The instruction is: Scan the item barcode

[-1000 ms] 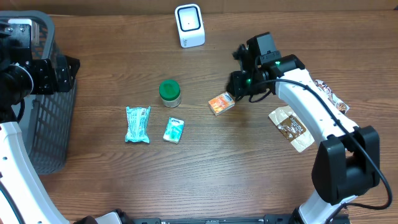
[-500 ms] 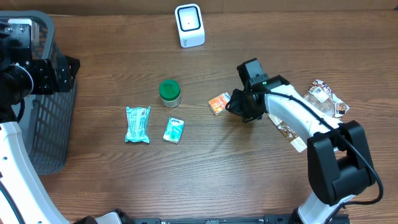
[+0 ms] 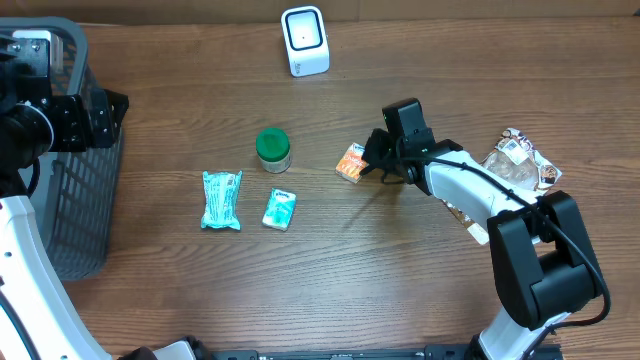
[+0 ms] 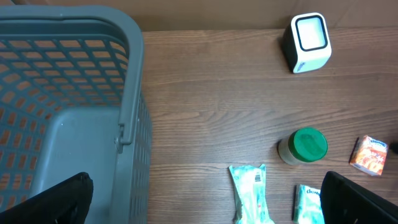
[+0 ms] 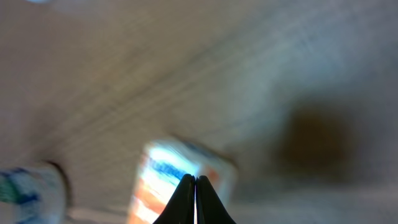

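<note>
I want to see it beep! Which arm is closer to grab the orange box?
Right. Its gripper, shut, sits right beside the orange box. The left gripper hangs open far off, by the basket.

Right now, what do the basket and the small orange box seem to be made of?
The basket: likely moulded plastic, matte grey, regular lattice walls, smooth rim. The orange box: probably printed cardboard, flat faces, sharp edges; finish unclear.

1 ea scanner, basket, jar, box; 2 teal pkts, 2 brown pkts
</note>
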Motion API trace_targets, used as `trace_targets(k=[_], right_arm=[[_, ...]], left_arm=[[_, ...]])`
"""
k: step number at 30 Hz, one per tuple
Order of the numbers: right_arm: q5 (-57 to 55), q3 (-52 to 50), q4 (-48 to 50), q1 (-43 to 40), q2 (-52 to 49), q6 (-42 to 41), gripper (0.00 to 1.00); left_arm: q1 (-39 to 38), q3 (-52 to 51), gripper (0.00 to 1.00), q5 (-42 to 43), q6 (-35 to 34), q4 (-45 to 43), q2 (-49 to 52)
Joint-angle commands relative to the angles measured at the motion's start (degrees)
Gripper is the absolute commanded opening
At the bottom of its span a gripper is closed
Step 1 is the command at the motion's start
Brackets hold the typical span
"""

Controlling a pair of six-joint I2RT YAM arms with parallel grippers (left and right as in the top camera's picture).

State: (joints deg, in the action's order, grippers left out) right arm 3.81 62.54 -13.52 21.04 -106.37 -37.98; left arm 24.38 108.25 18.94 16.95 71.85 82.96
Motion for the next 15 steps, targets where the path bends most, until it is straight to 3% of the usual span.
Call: trace_targets(k=[1,5,15], right_arm=[[1.31,-0.46,4.7,-0.04,-0.26,6.93,0.04],[7.43,-0.42,9.03,-0.04,-0.26,14.03,0.04],[12.85,1.09,4.5,1.92,-0.26,14.67,0.04]], left_arm=[[-0.02,-0.17,1.0,0.98,1.09,-0.04,0.2],[-0.02,-0.17,1.0,0.98,1.07,-0.04,0.2],[-0.02,-0.17,0.99,0.98,1.09,-0.04,0.2]])
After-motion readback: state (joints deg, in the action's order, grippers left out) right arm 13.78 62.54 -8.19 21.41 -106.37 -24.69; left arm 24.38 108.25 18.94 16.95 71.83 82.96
